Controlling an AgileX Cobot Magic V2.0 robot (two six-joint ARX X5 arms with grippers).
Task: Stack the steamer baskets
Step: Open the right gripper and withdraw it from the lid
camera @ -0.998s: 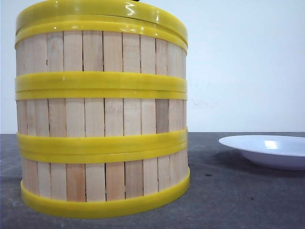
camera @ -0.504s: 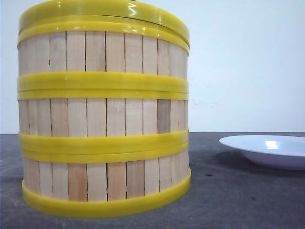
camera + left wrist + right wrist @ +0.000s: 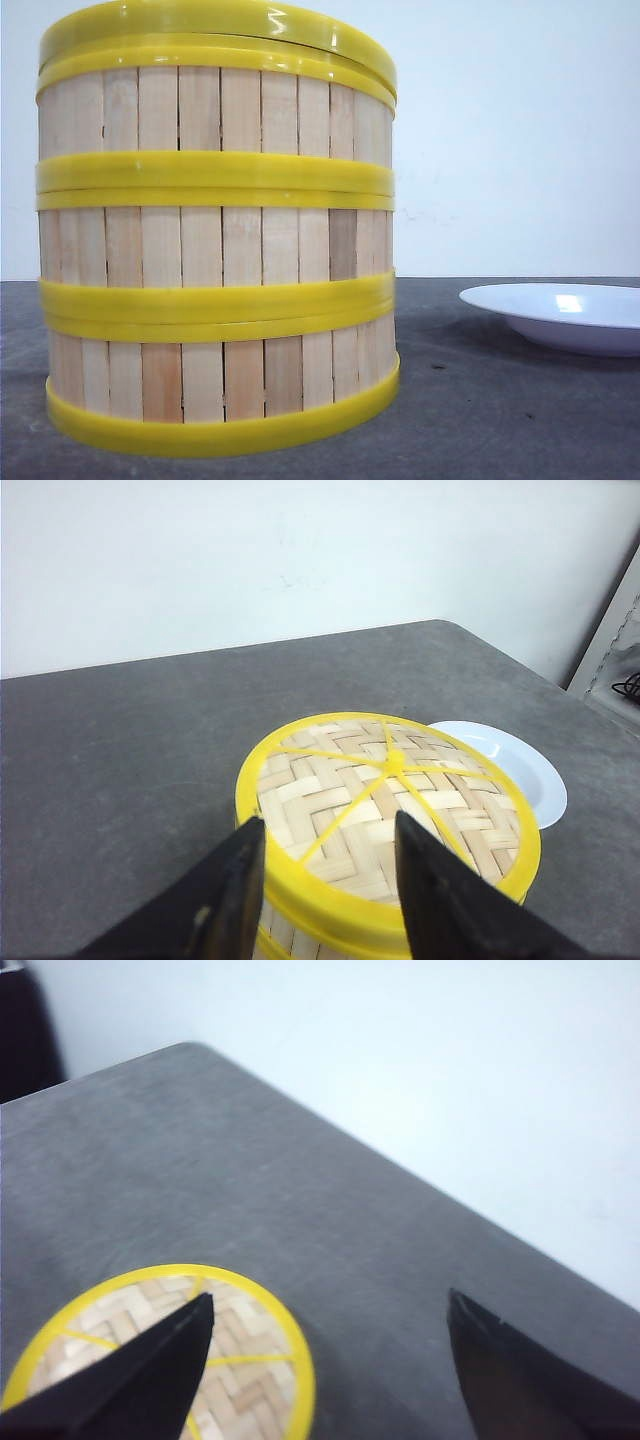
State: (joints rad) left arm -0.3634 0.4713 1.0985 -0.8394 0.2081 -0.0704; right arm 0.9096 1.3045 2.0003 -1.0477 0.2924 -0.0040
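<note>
Front view first: the steamer baskets [image 3: 218, 250] stand as one three-tier column on the left of the grey tabletop [image 3: 500, 420], rims seated flush, the lid [image 3: 215, 25] capping the top tier. Compared with a second ago the stack has nudged slightly to the right and now sits steady — that reads like a last settling touch, so I'd call the stacking essentially done. The white plate [image 3: 560, 315] lies off to the right, well apart from the column.

Over to the left wrist: the left end effector [image 3: 328, 855] hovers above the woven lid [image 3: 385, 810], fingers moderately spread, nothing between them. The plate [image 3: 530, 775] peeks out just beyond the stack.

Right wrist now: the right end effector [image 3: 330, 1335] is spread wide and empty, high over the tabletop [image 3: 250, 1160], with the lid [image 3: 160, 1350] partly behind one finger. Both arms look free to pull away.
</note>
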